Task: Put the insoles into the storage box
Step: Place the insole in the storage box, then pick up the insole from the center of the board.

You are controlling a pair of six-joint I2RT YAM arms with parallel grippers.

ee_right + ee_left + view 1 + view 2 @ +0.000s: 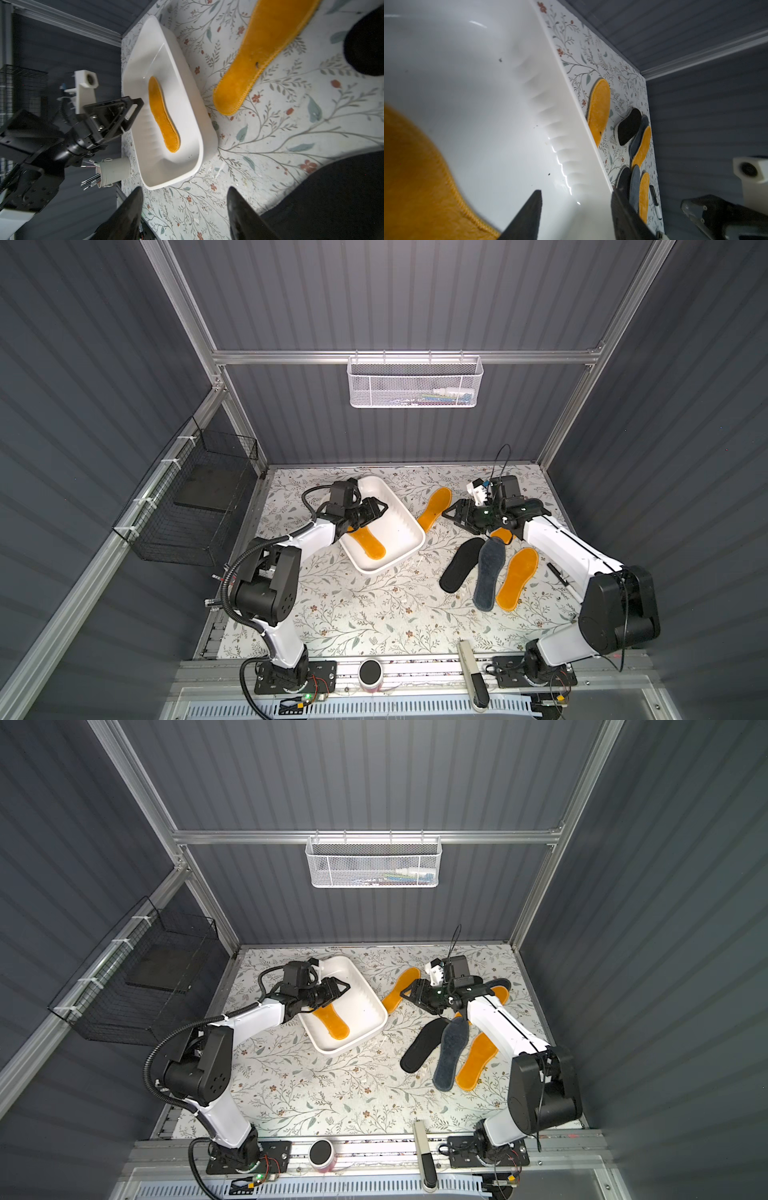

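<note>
Left tool (379, 508): wide, empty, over box (399, 531); orange insole (370, 545) beneath it
Right tool (452, 515): wide, empty, over tabletop (353, 614); black insole (461, 558) near

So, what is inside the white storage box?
One orange-yellow insole lies flat on the floor of the storage box; nothing else shows there. Anything beneath that insole is covered.
</note>
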